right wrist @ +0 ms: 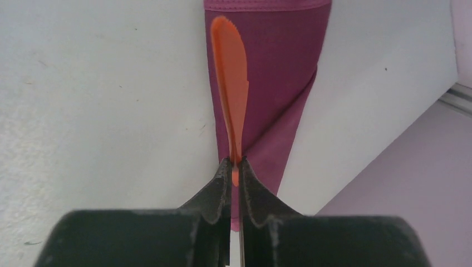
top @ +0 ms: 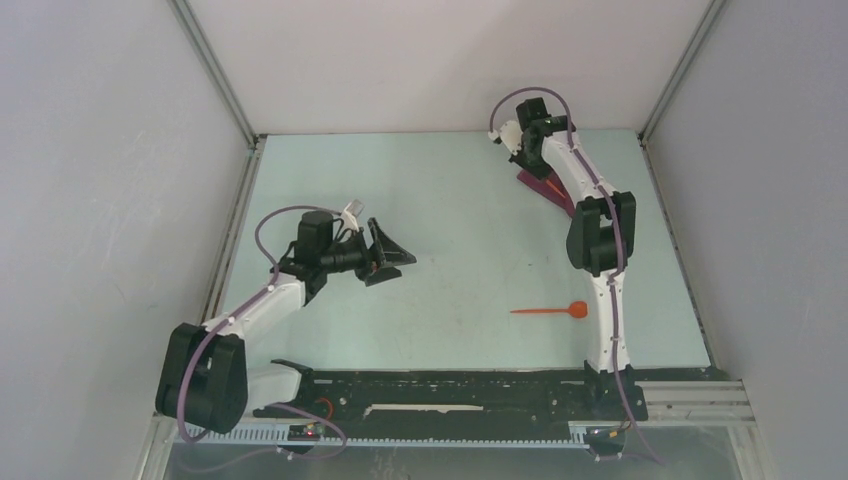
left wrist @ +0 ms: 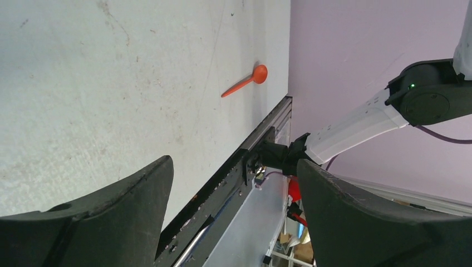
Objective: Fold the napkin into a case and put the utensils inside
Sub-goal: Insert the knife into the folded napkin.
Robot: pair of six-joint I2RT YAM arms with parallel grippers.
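The plum-purple napkin lies folded into a narrow tapering case at the far right of the table, partly hidden under my right arm. My right gripper is shut on the handle end of a slim orange-red utensil, which points out over the case with its tip near the case's wide hemmed end. In the top view this gripper hangs by the back wall. The orange-red spoon lies alone on the table near the right arm's base and also shows in the left wrist view. My left gripper hovers mid-left, open, holding nothing.
White walls close in the pale table on three sides. A black rail with the arm bases runs along the near edge. The right arm's lower link crosses the left wrist view above that rail.
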